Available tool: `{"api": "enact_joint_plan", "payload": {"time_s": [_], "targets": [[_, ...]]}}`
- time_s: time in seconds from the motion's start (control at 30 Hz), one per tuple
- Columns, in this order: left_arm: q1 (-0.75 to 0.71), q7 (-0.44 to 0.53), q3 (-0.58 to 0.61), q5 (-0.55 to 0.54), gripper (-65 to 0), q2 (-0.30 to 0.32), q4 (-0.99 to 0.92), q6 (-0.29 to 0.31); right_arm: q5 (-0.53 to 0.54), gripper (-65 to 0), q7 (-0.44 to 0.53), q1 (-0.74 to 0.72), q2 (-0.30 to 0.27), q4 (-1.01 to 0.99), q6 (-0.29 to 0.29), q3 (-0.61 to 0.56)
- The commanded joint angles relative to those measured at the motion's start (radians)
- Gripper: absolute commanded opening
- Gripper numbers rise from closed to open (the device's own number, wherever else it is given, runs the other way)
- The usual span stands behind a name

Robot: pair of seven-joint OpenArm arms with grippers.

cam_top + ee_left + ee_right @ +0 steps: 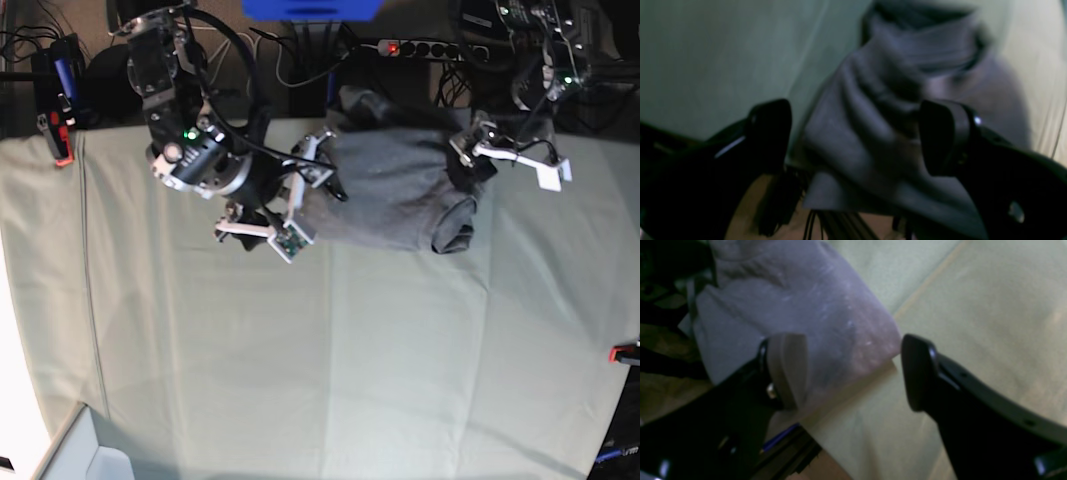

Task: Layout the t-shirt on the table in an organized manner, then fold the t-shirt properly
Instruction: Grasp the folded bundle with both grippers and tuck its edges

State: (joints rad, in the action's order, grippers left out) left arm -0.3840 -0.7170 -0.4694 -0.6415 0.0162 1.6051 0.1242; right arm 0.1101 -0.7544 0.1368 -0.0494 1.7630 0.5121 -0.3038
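Left gripper (853, 136) is gaping at two o'clock; right gripper (853, 373) is gaping at ten o'clock.

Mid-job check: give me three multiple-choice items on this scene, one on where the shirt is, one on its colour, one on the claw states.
1. Where does the t-shirt lie on the table?
A. far edge, between the arms
B. near edge
C. dead centre

2. The t-shirt's colour?
A. red
B. grey
C. white

3. The left claw and right claw are:
A. both shut
B. both open
C. one shut on cloth

Answers: 1 A, the base view shows it bunched at the far edge. 2 B, plain grey in every view. 3 B, each wrist view shows jaws wide apart, gripping nothing.
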Motion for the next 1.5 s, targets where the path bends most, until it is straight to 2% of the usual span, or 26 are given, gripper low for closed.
{"api": "enact_joint_plan", "payload": {"time_s": [0.0,0.13,0.2,0.27,0.47,0.5,0.6,0.77,1.0,1.1,1.23,1.33,1.47], "targets": [[0.001,0.013,0.002,-0.013,-6.9,0.003,0.002,0.009,0.012,-20.9,0.022,-0.006,0.006,0.019,0.018,-0.001],[-0.002,0.009,0.002,-0.013,-7.6,-0.014,-0.027,0.009,0.012,-20.9,0.022,-0.004,0.006,0.019,0.018,-0.001],[-0.003,0.009,0.002,-0.013,-12.8,-0.028,-0.025,0.009,0.012,-20.9,0.022,-0.004,0.006,0.019,0.018,-0.001],[-0.007,0.009,0.002,-0.013,-22.5,-0.038,-0.021,0.009,0.012,-20.9,0.022,-0.004,0.006,0.019,0.018,-0.001],[-0.023,0.007,-0.001,-0.014,-61.3,-0.052,-0.013,0.009,0.012,-20.9,0.022,-0.004,0.006,0.019,0.018,-0.001],[-0.031,0.007,0.001,-0.014,-65.0,-0.051,-0.002,0.009,0.012,-20.9,0.022,-0.004,0.006,0.019,0.018,-0.001],[-0.071,0.007,0.002,-0.014,-62.8,-0.054,0.064,0.009,0.012,-20.9,0.022,-0.004,0.006,0.019,0.018,-0.001],[-0.148,0.007,-0.004,-0.014,-65.0,-0.088,0.196,0.009,0.012,-20.9,0.022,-0.006,0.006,0.019,0.018,-0.001],[-0.171,0.007,0.002,-0.014,-64.5,-0.084,0.206,0.009,0.013,-20.9,0.022,-0.009,0.007,0.016,0.018,-0.005],[-0.171,0.007,-0.002,-0.014,-56.3,-0.083,0.206,0.009,0.013,-20.9,0.022,-0.007,0.007,0.016,0.018,-0.005],[-0.171,0.007,0.001,-0.014,-36.3,-0.086,0.206,0.002,0.013,-20.9,0.022,-0.007,0.007,0.016,0.018,-0.007],[-0.174,0.007,0.002,-0.014,-24.4,-0.088,0.203,0.007,0.013,-20.9,0.022,-0.007,0.007,0.016,0.018,-0.007],[-0.189,0.007,-0.004,-0.016,-16.7,-0.089,0.217,0.004,0.013,-20.9,0.022,-0.009,0.007,0.018,0.018,-0.007]]}}
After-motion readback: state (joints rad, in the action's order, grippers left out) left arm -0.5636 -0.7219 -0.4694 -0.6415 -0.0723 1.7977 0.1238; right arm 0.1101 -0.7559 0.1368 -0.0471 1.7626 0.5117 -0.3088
